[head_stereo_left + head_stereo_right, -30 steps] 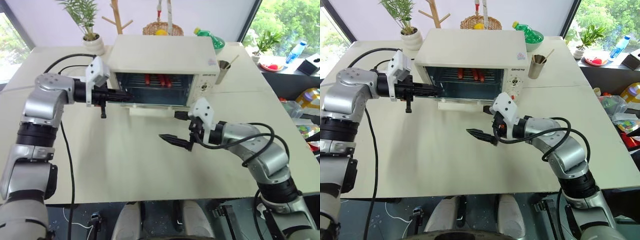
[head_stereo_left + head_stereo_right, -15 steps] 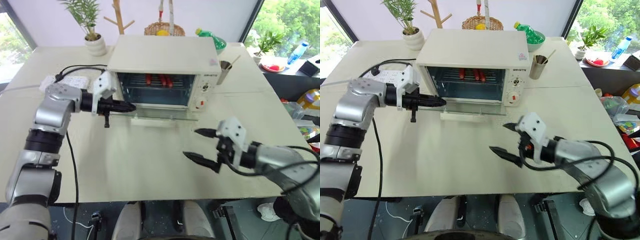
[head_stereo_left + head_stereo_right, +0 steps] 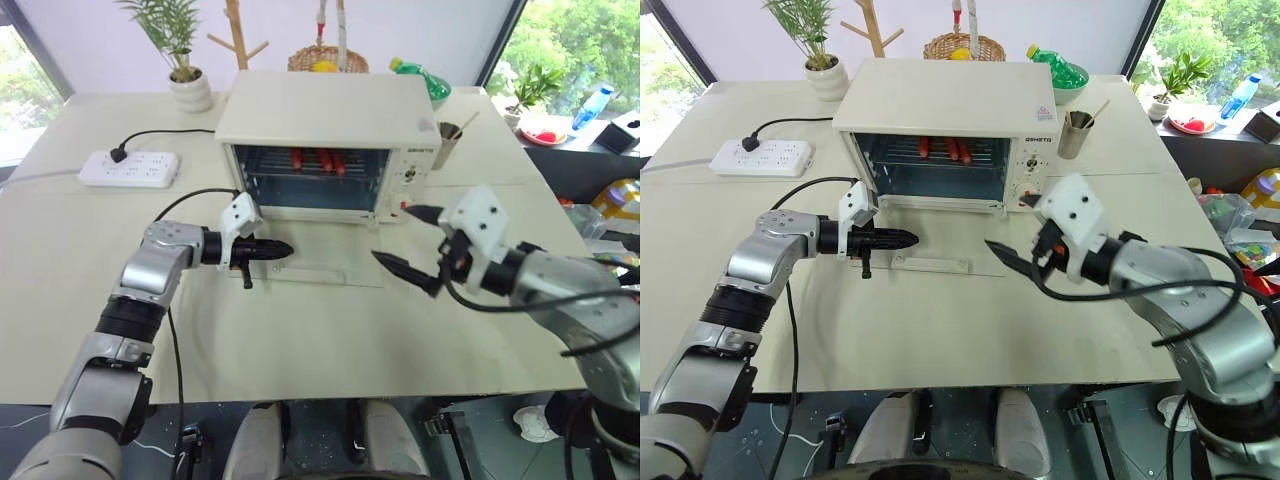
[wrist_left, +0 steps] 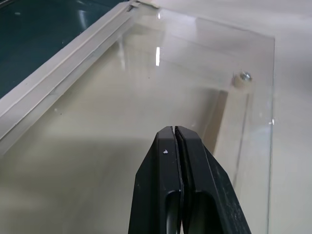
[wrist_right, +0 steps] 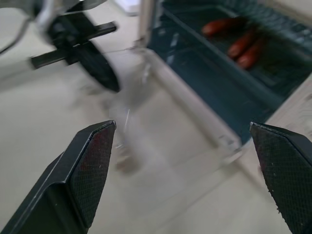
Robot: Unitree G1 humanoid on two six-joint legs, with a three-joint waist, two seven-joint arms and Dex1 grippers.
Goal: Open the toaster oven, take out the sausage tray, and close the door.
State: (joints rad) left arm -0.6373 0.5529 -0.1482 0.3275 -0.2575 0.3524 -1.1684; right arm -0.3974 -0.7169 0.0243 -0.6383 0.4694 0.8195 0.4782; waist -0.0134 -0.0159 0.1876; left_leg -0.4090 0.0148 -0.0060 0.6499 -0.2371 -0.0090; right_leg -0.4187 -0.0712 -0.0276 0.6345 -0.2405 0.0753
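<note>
head views: toaster oven [image 3: 325, 140] at table's back, door [image 3: 315, 262] dropped flat open, left gripper [image 3: 285, 250] clenched empty over it, right gripper [image 3: 408, 240] spread wide near control panel. left wrist: closed fingers [image 4: 181, 190] above glass. right wrist: sausage tray [image 5: 243, 46] inside on rack. next: right reaches in, grips tray rim.

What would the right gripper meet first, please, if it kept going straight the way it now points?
Probably the open door of the toaster oven, lying flat in front of it. The right gripper, fingers wide apart, points leftward over its near right part; depth is unclear, so it may pass just above.
</note>
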